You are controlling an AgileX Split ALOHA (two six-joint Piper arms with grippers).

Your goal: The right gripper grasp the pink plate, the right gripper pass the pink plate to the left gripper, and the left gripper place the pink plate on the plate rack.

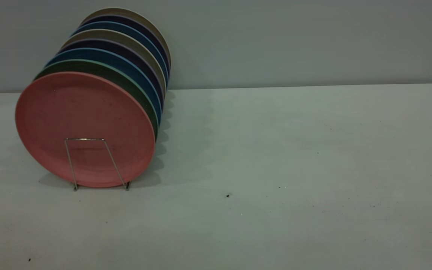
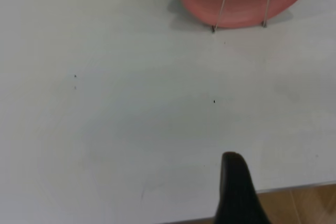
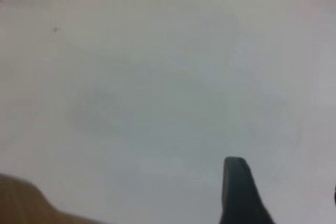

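While pink plate point(image 1: 84, 127) stands upright at front of plate rack point(image 1: 96, 163) with other plates point(image 1: 126, 60) behind, left gripper point(image 2: 239, 192) and right gripper point(image 3: 239, 192) hang over table point(image 1: 294, 168), well apart from rack; left fingers open, right fingers part open.

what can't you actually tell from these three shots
- Left end effector: the left wrist view shows one black finger; its partner is cut off, so open or shut can't be seen there.
- Right end effector: the same in the right wrist view.
- Both arms: outside the exterior view.
- Plate rack: only the front wire loop shows; the pink plate hides the rest.
- Plates behind the pink plate: only rims show.
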